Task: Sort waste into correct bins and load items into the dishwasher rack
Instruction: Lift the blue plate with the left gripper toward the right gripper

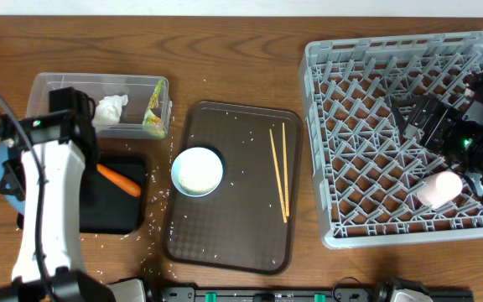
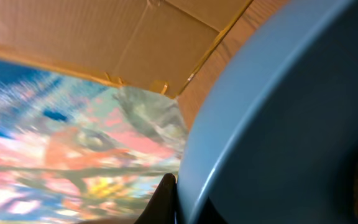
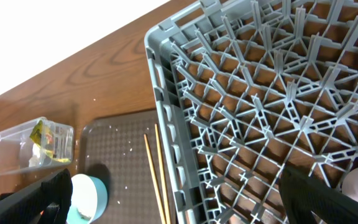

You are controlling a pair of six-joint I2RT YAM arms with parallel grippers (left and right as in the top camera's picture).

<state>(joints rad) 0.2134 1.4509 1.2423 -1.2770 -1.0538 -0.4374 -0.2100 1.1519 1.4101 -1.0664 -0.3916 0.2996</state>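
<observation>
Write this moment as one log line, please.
left jaws: shut on dark-blue dish | right jaws: open over rack | pink cup: in rack | bowl, chopsticks: on brown tray

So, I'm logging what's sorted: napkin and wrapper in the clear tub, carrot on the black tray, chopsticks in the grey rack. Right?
The chopsticks are wrong: they lie on the brown serving tray, not in the grey rack, as the overhead view shows. The napkin and wrapper in the clear tub, and the carrot on the black tray, are correct.
</observation>
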